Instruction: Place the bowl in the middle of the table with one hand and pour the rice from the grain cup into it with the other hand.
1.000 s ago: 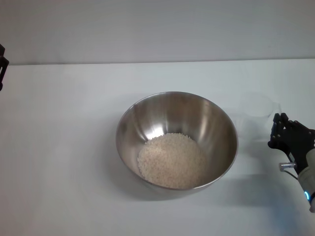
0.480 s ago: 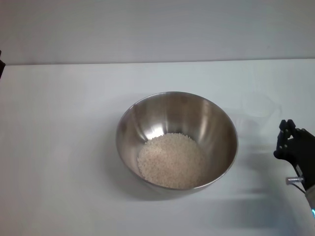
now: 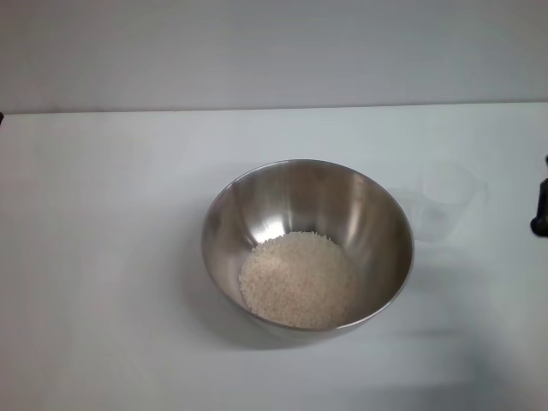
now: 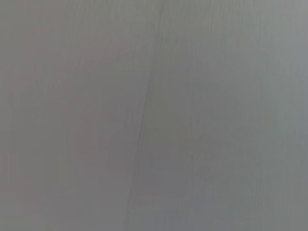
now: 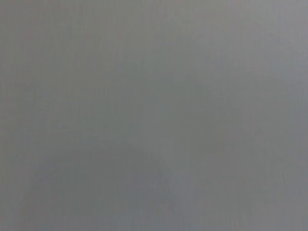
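Observation:
The steel bowl stands in the middle of the white table, and a mound of pale rice covers its bottom. To the right of the bowl the clear grain cup stands upright on the table, and it looks empty. Only a dark sliver of my right gripper shows at the right edge of the head view, well apart from the cup. My left gripper is almost out of view. Both wrist views show only a plain grey surface.
A pale wall runs behind the table's far edge. Apart from the bowl and the cup, only bare white tabletop shows.
My right gripper has drawn back to the right and upward, away from the cup, until it has almost left the head view. The left arm's dark tip at the left edge has almost gone.

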Controlling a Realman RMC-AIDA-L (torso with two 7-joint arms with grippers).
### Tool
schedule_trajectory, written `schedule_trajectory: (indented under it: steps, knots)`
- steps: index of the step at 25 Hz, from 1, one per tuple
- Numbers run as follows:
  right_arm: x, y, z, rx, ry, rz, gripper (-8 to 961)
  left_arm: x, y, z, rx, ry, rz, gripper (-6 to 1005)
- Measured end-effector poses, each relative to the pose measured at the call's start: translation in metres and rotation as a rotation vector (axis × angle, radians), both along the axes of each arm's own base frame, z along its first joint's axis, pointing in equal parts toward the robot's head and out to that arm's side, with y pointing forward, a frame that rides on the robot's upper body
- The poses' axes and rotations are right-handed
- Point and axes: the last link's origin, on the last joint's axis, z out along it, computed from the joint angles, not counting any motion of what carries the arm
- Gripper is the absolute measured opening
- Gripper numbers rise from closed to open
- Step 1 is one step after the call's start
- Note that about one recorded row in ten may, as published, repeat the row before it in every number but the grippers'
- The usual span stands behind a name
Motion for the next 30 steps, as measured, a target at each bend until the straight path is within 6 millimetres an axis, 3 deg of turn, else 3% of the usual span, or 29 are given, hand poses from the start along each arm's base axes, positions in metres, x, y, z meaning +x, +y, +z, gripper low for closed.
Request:
schedule_trajectory:
  steps: [7,18,30]
  knots:
    - [0.002,0.027,0.031,0.081,0.017,0.058,164,-0.001,-0.001,0.0,0.0,0.001,0.002,859]
    - [0.002,0.038,0.043,0.123,0.001,0.056,636,-0.002,-0.003,0.0,0.021,0.034,0.012,865]
    - [0.012,0.047,0.051,0.165,0.047,-0.028,633,0.004,0.004,0.001,0.041,0.073,0.003,866]
